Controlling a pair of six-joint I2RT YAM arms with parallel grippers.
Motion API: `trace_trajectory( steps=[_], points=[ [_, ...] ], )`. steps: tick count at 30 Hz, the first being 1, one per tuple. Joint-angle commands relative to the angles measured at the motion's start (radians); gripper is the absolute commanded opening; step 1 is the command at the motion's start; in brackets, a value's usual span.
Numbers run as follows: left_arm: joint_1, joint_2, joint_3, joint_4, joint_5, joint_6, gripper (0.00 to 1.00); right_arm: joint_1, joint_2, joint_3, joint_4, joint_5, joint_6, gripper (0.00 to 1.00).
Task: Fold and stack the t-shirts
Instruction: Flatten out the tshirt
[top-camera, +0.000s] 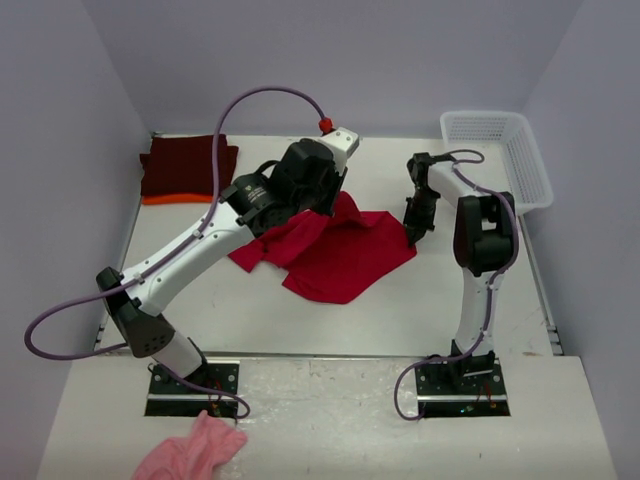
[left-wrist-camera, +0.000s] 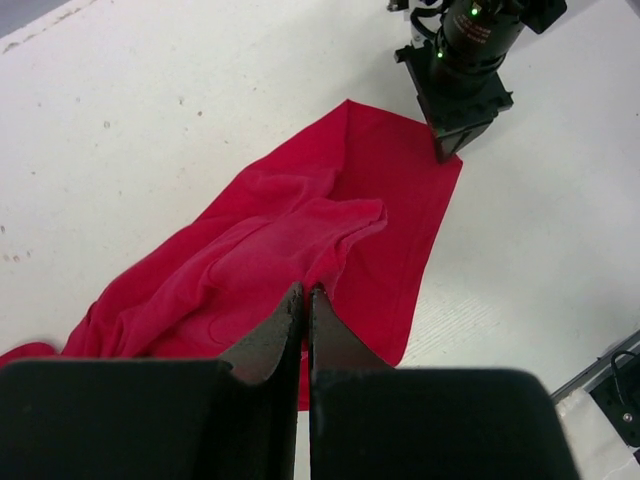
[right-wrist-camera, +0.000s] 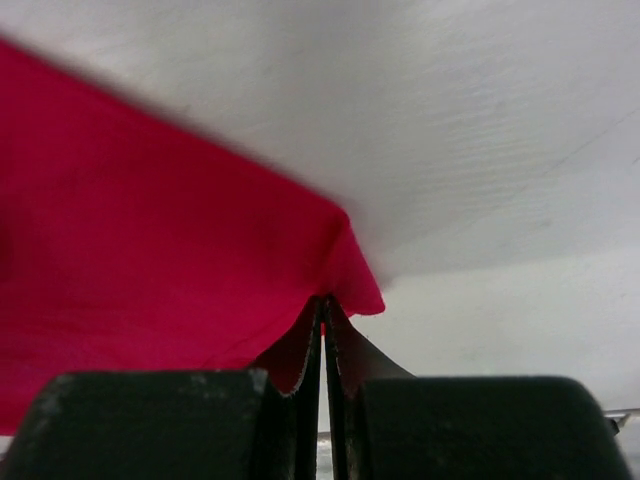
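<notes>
The bright red t-shirt (top-camera: 340, 255) lies crumpled in the middle of the table. In the left wrist view my left gripper (left-wrist-camera: 305, 292) is shut, with a raised ridge of the red shirt (left-wrist-camera: 300, 240) running up into its tips. In the top view its fingers are hidden under the wrist at the shirt's back edge. My right gripper (top-camera: 413, 232) is shut on the shirt's right corner (right-wrist-camera: 345, 270), and it also shows in the left wrist view (left-wrist-camera: 450, 150). The dark maroon t-shirt (top-camera: 185, 165) lies folded on the orange t-shirt (top-camera: 172, 199) at the back left.
A white plastic basket (top-camera: 500, 150) stands at the back right corner. A small pink fluffy cloth (top-camera: 195, 450) lies on the near ledge by the left arm's base. Purple walls close in the table on three sides.
</notes>
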Motion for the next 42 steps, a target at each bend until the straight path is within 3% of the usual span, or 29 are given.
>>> trace_trajectory(
  steps=[1,7,13,16,18,21,28,42],
  points=[
    [0.005,-0.037,-0.013,0.026,0.029,0.029,0.00,0.066,-0.125,-0.016,0.016,0.011,0.036,0.00],
    [0.005,-0.040,-0.031,0.023,0.033,0.024,0.00,0.210,-0.194,-0.103,0.057,-0.020,0.084,0.00],
    [0.005,-0.055,-0.047,0.010,0.004,0.024,0.00,0.280,-0.242,-0.229,0.131,-0.061,0.118,0.00],
    [0.005,-0.045,-0.040,-0.001,-0.014,0.027,0.00,0.298,-0.257,-0.265,0.163,0.007,0.133,0.38],
    [0.005,-0.022,-0.030,-0.029,-0.045,0.027,0.00,0.303,-0.259,-0.257,0.154,0.035,0.130,0.52],
    [0.019,0.007,-0.039,-0.044,-0.088,0.021,0.00,0.301,-0.249,-0.214,0.112,0.083,0.112,0.53],
    [0.044,0.003,-0.158,0.028,-0.044,0.007,0.00,0.298,-0.216,-0.162,0.085,0.103,0.081,0.51],
    [0.060,-0.091,-0.148,0.019,-0.022,0.010,0.00,0.297,-0.066,-0.081,0.105,0.068,0.073,0.45]
  ],
)
